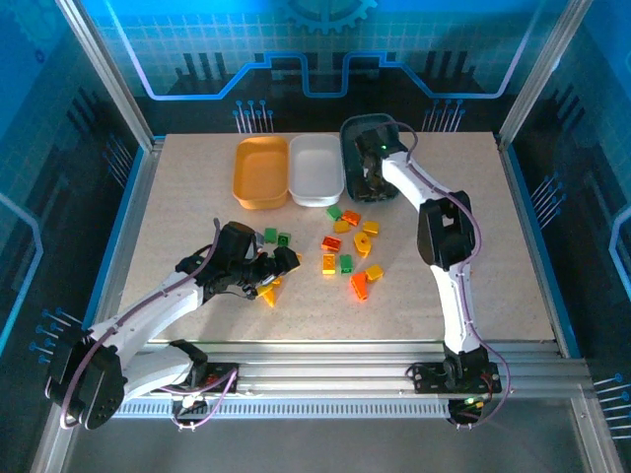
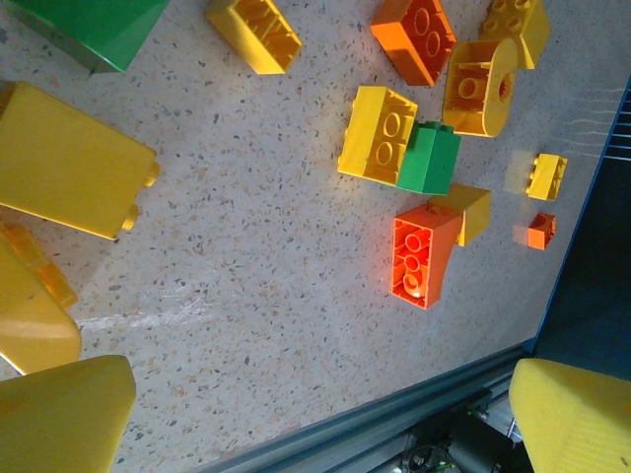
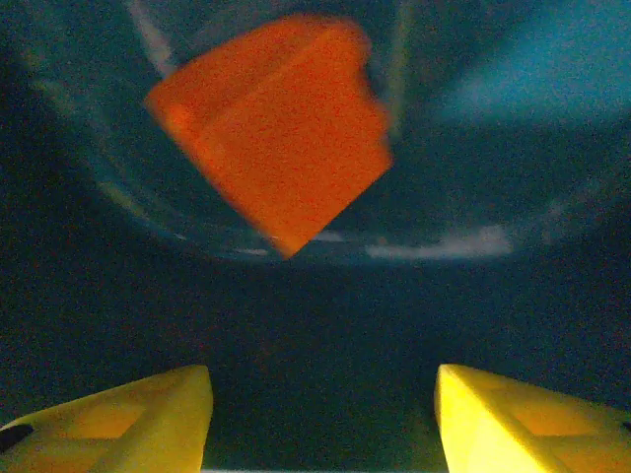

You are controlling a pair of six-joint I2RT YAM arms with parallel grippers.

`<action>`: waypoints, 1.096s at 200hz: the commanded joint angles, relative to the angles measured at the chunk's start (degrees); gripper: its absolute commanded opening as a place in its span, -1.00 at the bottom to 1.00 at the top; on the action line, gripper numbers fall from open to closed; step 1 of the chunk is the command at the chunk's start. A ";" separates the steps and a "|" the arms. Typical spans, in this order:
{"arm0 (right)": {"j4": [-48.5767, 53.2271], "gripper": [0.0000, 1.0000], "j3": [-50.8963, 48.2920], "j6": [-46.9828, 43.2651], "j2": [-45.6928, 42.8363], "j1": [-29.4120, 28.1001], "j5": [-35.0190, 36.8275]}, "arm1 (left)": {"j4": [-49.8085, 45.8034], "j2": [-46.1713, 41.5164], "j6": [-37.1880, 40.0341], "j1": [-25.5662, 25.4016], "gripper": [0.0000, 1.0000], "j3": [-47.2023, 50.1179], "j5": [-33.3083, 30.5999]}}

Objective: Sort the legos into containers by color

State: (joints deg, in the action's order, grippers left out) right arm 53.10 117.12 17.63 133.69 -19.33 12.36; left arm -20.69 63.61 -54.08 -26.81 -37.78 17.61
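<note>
The orange-red brick [image 3: 271,123] is blurred inside the teal tray [image 3: 513,99].

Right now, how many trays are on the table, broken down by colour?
Orange tray: 1
White tray: 1
Dark teal tray: 1
Total: 3

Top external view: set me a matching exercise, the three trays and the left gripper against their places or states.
1. orange tray
2. white tray
3. dark teal tray
4. left gripper

A. middle of the tray row
B. right end of the tray row
C. open, low beside the loose legos
D. left end of the tray row

Pairs: 1-D, 2-A, 3-B, 4-C.
</note>
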 commanded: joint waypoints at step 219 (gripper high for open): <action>-2.21 0.33 1.17 -0.64 -1.90 11.39 -4.45 | -6.28 -1.07 3.02 -0.66 0.98 -2.88 -2.44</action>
State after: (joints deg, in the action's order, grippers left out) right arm 50.65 115.15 17.72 127.79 -7.38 11.22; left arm -25.15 63.26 -52.14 -27.18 -39.29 15.25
